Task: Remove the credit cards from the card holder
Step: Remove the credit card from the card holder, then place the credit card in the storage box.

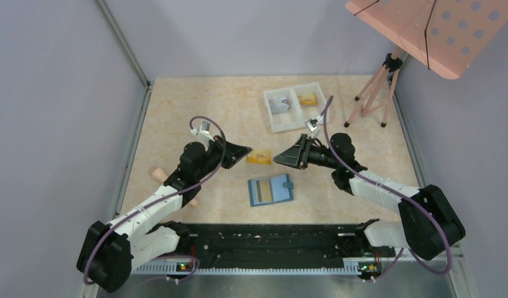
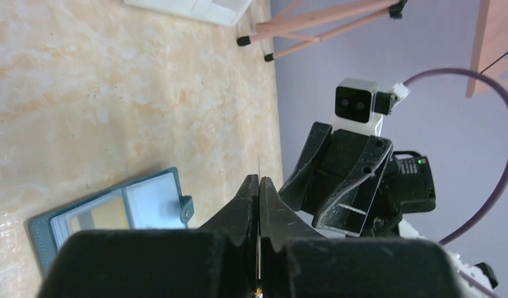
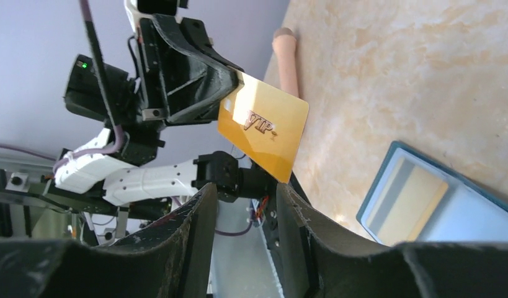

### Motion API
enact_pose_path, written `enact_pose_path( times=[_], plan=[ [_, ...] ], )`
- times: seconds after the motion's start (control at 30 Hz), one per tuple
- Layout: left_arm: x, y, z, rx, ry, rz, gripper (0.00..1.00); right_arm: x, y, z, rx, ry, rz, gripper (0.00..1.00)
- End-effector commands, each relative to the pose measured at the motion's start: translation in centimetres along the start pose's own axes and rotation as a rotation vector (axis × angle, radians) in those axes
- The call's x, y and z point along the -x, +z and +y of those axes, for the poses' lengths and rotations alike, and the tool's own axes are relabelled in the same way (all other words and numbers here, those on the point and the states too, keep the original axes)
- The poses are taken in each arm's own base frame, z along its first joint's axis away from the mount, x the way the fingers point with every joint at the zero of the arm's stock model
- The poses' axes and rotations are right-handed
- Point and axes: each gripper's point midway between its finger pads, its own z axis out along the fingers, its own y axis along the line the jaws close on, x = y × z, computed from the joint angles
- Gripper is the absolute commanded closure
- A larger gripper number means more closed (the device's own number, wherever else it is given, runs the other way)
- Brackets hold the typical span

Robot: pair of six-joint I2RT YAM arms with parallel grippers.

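Pinches a gold card (image 1: pixel 259 158) tight in the left gripper (image 1: pixel 242 153), up off the table (image 1: pixel 195 112), with most of it sticking out toward the other arm. Holds the right gripper (image 1: pixel 282 159) open just beside it, likely to take it over. Has the wallet (image 1: pixel 270 190) lying open and flat below, a second card (image 3: pixel 409 198) tucked in its pocket. Shows a grey and an orange thing, likely cards, in the white tray (image 1: pixel 298 126) behind.
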Motion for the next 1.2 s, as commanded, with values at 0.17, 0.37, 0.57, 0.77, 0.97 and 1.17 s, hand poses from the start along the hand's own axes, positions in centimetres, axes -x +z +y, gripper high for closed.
enact_pose_path(
  times=[0.17, 0.37, 0.57, 0.77, 0.97, 1.17],
  plan=[
    [2.0, -0.2, -2.3, -0.113, -0.094, -0.118, 1.0, 1.5, 1.4, 1.7, 0.105, 0.001, -0.052, 0.62],
    [2.1, -0.4, -2.3, -0.12, -0.097, -0.128, 1.0, 0.8, 2.5, 1.6, 0.113, 0.022, -0.036, 0.66],
    [2.1, -0.6, -2.3, -0.122, -0.089, -0.135, 1.0, 0.8, 2.6, 1.7, 0.129, 0.034, -0.054, 0.85],
    [2.2, -0.6, -2.2, -0.12, -0.082, -0.137, 1.0, 1.0, 2.6, 1.6, 0.133, 0.039, -0.072, 0.99],
    [1.9, -0.6, -1.9, -0.101, -0.072, -0.125, 1.0, 1.0, 2.7, 1.5, 0.129, 0.03, -0.076, 1.0],
    [1.6, -0.7, -1.1, -0.03, -0.035, -0.1, 0.64, 1.5, 2.7, 1.0, 0.1, 0.01, -0.074, 1.0]
  ],
)
